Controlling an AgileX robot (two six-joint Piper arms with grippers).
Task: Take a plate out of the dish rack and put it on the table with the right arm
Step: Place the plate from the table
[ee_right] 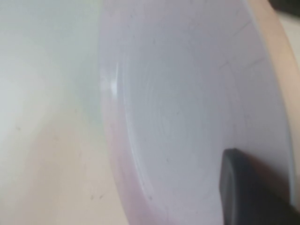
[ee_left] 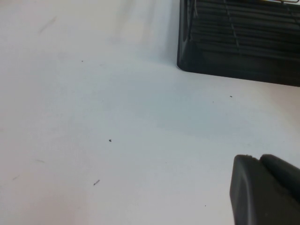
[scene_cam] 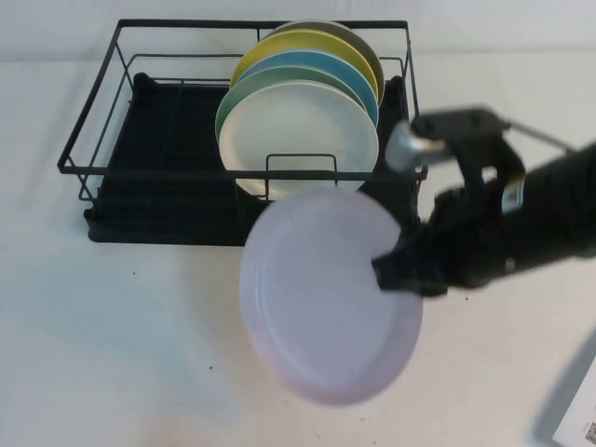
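- Plate (scene_cam: 326, 293), pale pink, held by its edge in the right gripper (scene_cam: 391, 270), clamped shut on the rim; it hangs tilted just ahead of the pincer, clear of the dish rack (scene_cam: 140, 168) behind.
- Best done by levelling the plate, lowering slowly onto the table (scene_cam: 121, 354), then releasing.
- Right wrist view alone shows one finger (ee_right: 248, 192) against the plate's face.
- Left gripper (ee_left: 265, 190) is seen only in its wrist view, low over bare table near the rack; it is shut on nothing.

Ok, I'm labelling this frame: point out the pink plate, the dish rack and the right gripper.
pink plate (scene_cam: 317, 293), high view, centre of its face.
dish rack (scene_cam: 88, 168), high view, front top wire.
right gripper (scene_cam: 396, 265), high view, tips clamped on the plate's rim.
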